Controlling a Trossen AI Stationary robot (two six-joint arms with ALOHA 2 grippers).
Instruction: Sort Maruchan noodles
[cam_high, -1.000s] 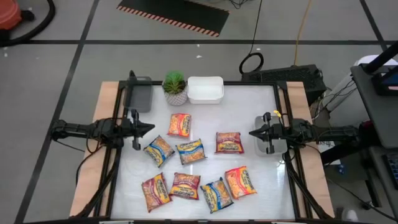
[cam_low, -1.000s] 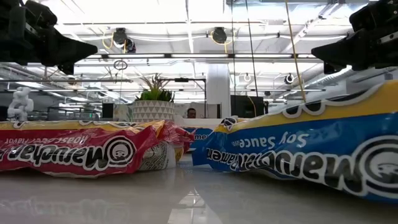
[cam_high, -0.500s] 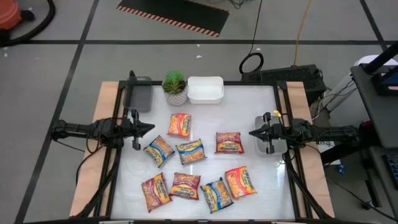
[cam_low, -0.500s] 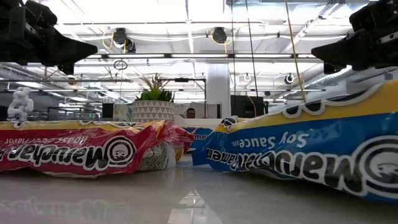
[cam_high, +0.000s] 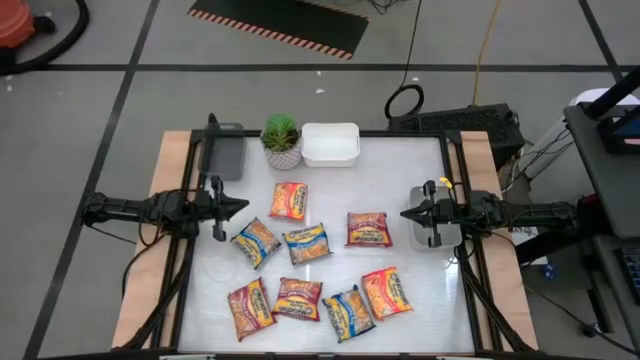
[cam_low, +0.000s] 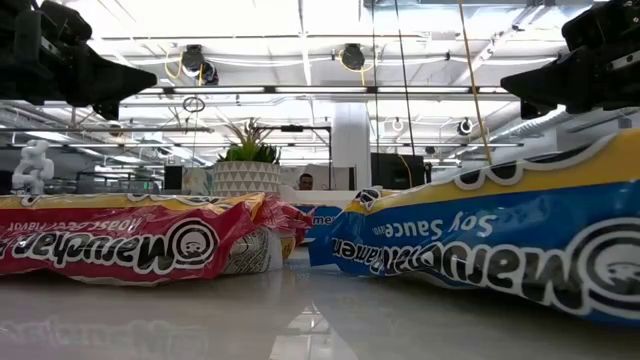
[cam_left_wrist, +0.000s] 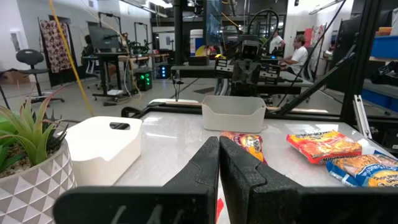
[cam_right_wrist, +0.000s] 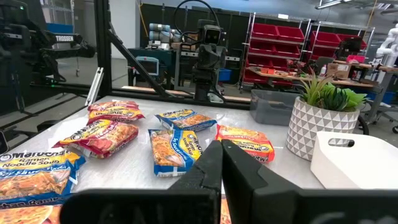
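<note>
Several yellow-orange Maruchan noodle packets lie flat and scattered on the white table, among them one near the far middle (cam_high: 289, 200), one at the centre (cam_high: 306, 244) and one at the near right (cam_high: 387, 293). In the low view a red-trimmed packet (cam_low: 130, 240) and a blue-trimmed packet (cam_low: 500, 250) fill the foreground. My left gripper (cam_high: 243, 206) (cam_left_wrist: 219, 146) hovers level at the table's left edge, shut and holding nothing. My right gripper (cam_high: 404, 213) (cam_right_wrist: 221, 149) hovers level at the right edge, also shut and holding nothing.
A grey tray (cam_high: 223, 152) sits at the far left. Beside it stand a potted green plant (cam_high: 282, 140) and a white tray (cam_high: 330, 143). Another light tray (cam_high: 430, 230) lies under my right gripper. Bare table shows between the packets and the far trays.
</note>
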